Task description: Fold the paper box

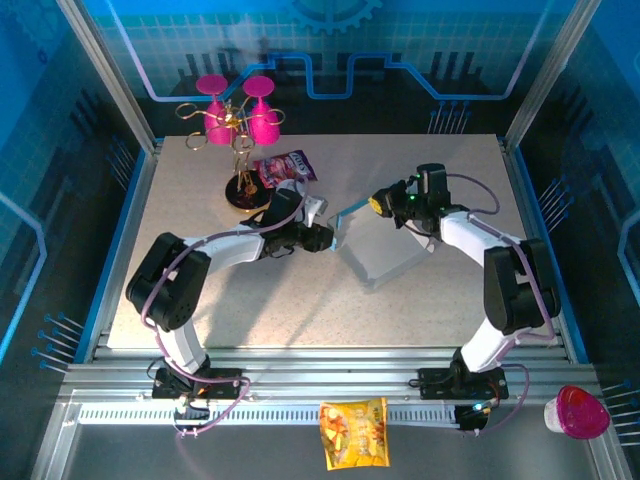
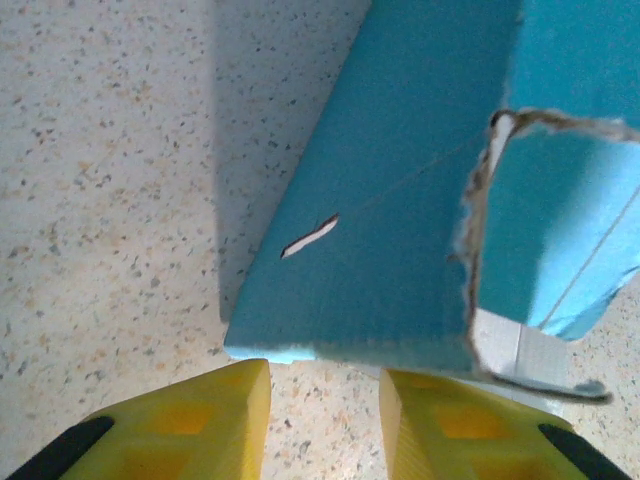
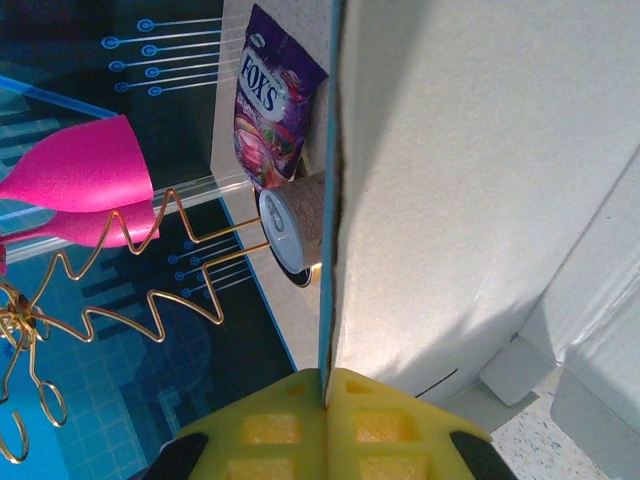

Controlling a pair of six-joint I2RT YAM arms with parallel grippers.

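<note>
Step in hand: erecting a side panel of the paper box. The box sits on the surface slightly right of centre, between my two arms. It is partly opened, with its pale inner faces turned up and toward the near right.

Right end effector: the fingers are pressed together on the thin top edge of a raised panel. In the right wrist view this panel stands on edge, with the whitish inner face to the right of the grip line and the blue outer face as a narrow strip to the left.

Left end effector: the fingers are apart and hold nothing. In the left wrist view the lower edge of the blue outer face lies just ahead of the fingertips, not between them. A flap with a ragged cut edge stands to the right of that face.

Judgement: the fold is partway done, as the box has no closed shape yet.

Next move calls for:
1. Keep the right grip firm so the panel stays upright.
2. Advance the left end effector to the blue edge or the flap.
3. Press gently, as thin cardboard buckles.
4. Stay clear of the candy packet on the far side.
</note>
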